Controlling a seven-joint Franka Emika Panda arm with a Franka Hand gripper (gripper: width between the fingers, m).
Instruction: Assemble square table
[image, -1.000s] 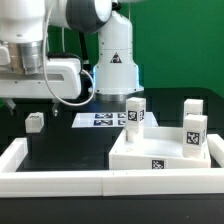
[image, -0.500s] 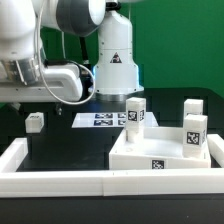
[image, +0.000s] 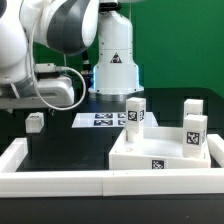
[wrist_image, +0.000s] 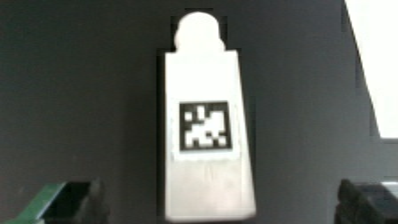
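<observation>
Three tagged legs already stand upright on the square tabletop (image: 160, 160) — nearest the camera. Beyond, toward the exterior view's left, the fourth leg (wrist_image: 208, 125) lies loose under the gripper (wrist_image: 210, 203), fingers spread — apparently lined up for pickup

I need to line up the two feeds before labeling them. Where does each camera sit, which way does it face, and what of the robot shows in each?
Exterior view: off the arm, facing the robot base across the table at the square table slab, marker board and loose leg; arm links show.
Wrist view: on the wrist, looking down at one leg; claw fingertips show, spread.
Shared: probably that loose leg.
</observation>
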